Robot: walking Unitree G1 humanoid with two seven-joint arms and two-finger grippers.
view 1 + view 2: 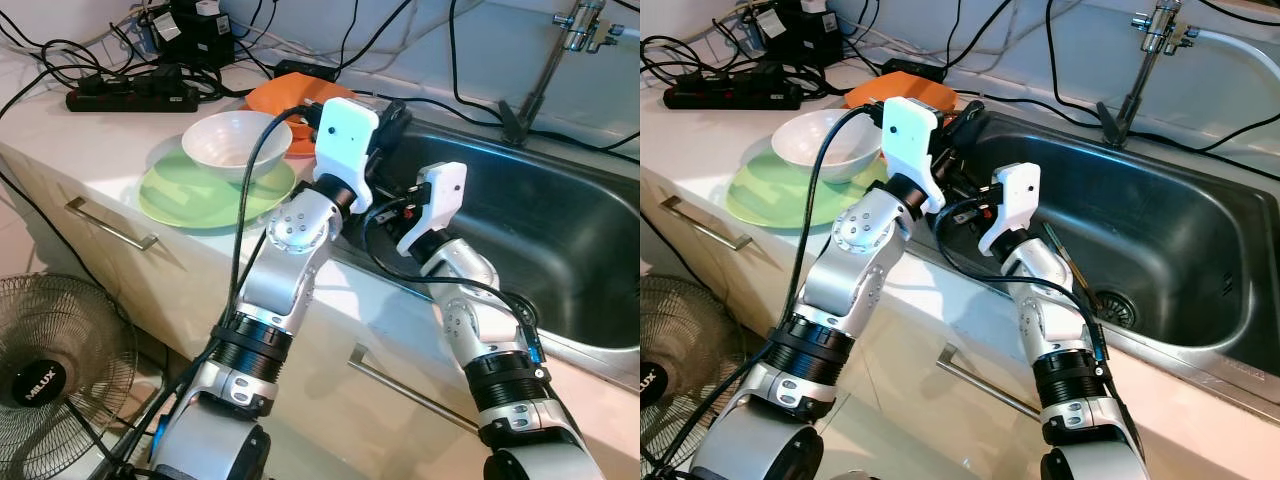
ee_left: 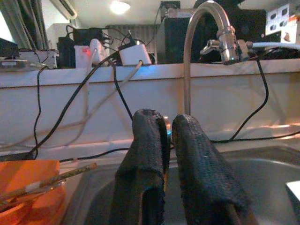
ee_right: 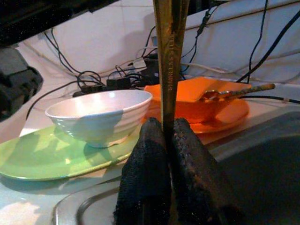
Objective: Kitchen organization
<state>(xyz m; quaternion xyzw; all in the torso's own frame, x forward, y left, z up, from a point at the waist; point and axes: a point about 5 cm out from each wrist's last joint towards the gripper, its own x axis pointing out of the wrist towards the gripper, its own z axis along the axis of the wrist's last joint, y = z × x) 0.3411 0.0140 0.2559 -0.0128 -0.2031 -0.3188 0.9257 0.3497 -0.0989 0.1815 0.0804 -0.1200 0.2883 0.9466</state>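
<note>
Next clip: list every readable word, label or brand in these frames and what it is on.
"MILUX": hub badge of the floor fan.
Embossed lettering on the flat metal utensil handle held in the right gripper: too blurred to read.
White label on the black box: too small to read.

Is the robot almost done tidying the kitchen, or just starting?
Looks like early to middle. Possibly done: the white bowl sits on the green plate, and an orange dish holds a utensil. In hand: the right claw is shut on a thin brass-coloured utensil at the sink's edge. The left claw is nearly closed beside it. Left: putting that utensil down somewhere.
</note>
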